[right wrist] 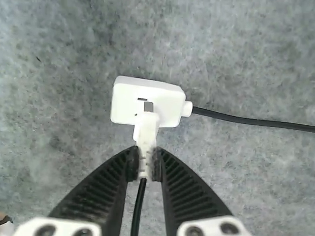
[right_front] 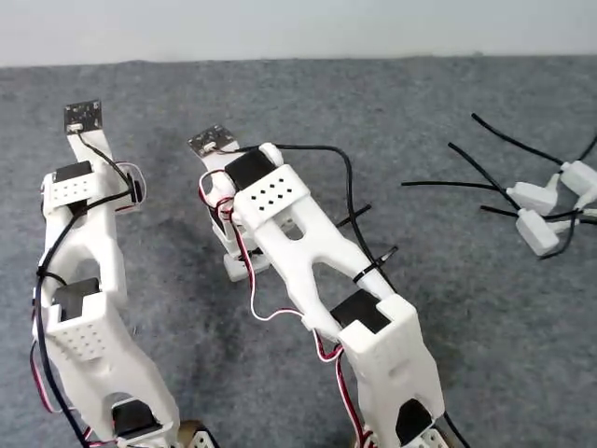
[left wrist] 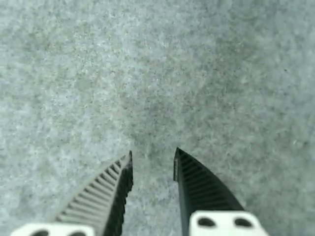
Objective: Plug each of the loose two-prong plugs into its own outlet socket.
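Closest in, the right arm's jaws are clamped on the tail of a white two-prong plug point(right wrist: 145, 135), whose black lead point(right wrist: 139, 206) runs back between them. The plug's nose touches the face of a white outlet socket point(right wrist: 145, 101) lying flat on the grey counter point(right wrist: 59, 59), right at a dark slot. Whether the prongs have entered cannot be told. The socket's own black cord point(right wrist: 246, 120) leaves from its side. The step in hand looks like the insertion, and it probably needs the plug kept square to the slots and pushed straight along its length, slowly. The socket lies loose and unbraced, so it would likely slide or twist away. The left arm's jaws stand slightly parted and hold nothing above bare counter. Bracing the socket's far side with them would probably help. Farther off, well apart at the counter's edge, lies a cluster of white plugs and sockets point(right_front: 550, 210) with tangled black leads.
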### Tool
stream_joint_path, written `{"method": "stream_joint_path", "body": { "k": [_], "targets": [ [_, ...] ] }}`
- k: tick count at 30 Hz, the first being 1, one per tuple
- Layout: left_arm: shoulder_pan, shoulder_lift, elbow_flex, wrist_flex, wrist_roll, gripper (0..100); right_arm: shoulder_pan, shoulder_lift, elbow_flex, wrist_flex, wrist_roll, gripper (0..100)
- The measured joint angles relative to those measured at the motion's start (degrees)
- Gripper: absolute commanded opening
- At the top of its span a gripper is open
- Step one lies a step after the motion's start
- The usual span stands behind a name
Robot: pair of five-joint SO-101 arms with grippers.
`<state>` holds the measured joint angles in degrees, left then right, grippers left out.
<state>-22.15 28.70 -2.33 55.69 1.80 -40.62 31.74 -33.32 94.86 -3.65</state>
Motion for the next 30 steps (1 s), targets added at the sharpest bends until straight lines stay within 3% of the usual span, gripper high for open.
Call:
{"method": "stream_joint_path", "body": {
  "k": [30],
  "targets": [
    [0.00,0.00,0.00,0.00,0.00,13,-0.09,-2.11,-0.18,2.55,0.18,0.8]
  ]
}}
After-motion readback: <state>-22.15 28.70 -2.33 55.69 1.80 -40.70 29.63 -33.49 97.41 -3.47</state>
